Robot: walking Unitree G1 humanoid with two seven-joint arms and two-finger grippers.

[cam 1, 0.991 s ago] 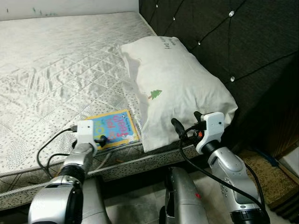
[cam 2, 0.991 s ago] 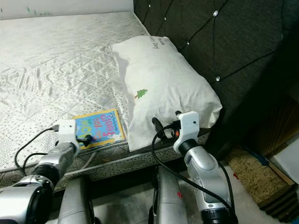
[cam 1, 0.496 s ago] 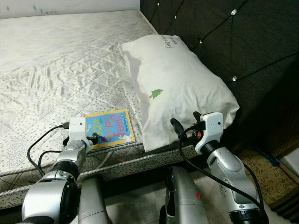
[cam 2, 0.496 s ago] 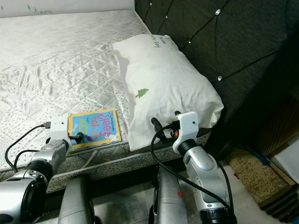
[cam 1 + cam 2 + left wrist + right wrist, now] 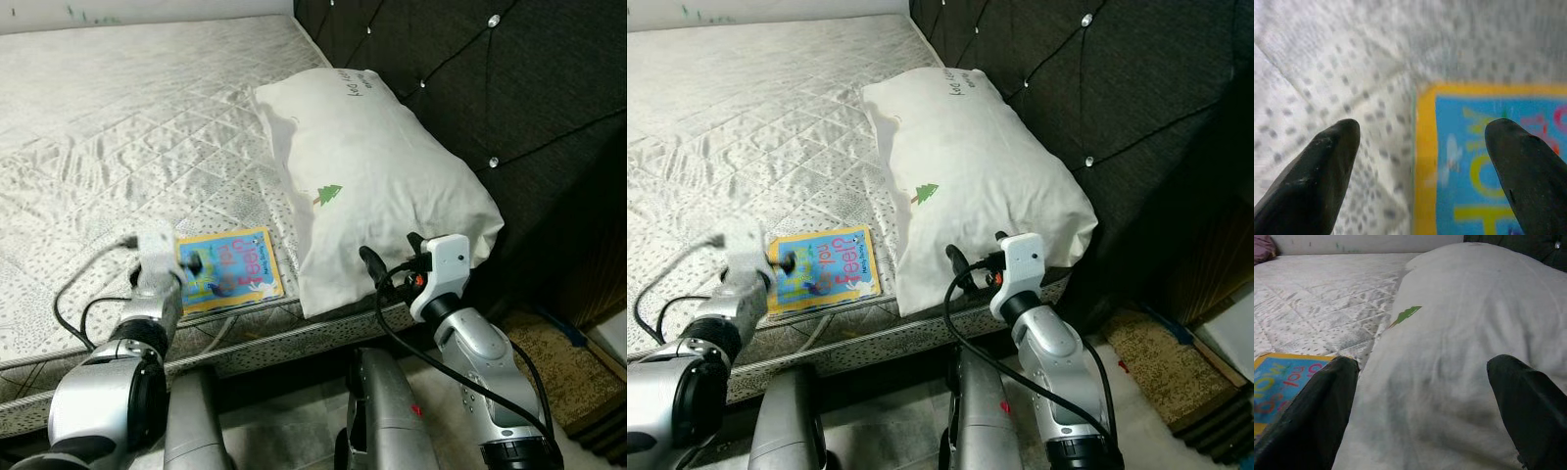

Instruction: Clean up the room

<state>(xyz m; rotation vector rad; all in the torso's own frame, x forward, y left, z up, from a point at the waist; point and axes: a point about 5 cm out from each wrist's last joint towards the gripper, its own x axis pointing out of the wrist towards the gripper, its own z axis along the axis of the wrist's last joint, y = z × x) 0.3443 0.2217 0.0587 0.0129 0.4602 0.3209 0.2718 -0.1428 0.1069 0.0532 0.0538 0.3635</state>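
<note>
Left pincer [image 5: 1420, 147] spread over the picture book's [image 5: 227, 269] yellow edge on the mattress [image 5: 118, 127] — right pincer [image 5: 1420, 382] spread at the white pillow [image 5: 372, 176]

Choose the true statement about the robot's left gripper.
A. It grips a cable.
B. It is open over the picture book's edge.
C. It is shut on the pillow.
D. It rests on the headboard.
B: the left gripper has its fingers spread above the picture book's yellow border on the mattress.

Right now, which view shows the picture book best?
The right eye view: the whole picture book lies flat on the mattress, beside the pillow. The left wrist view gives a blurred yellow-edged corner; the right wrist view a slice of it.
</note>
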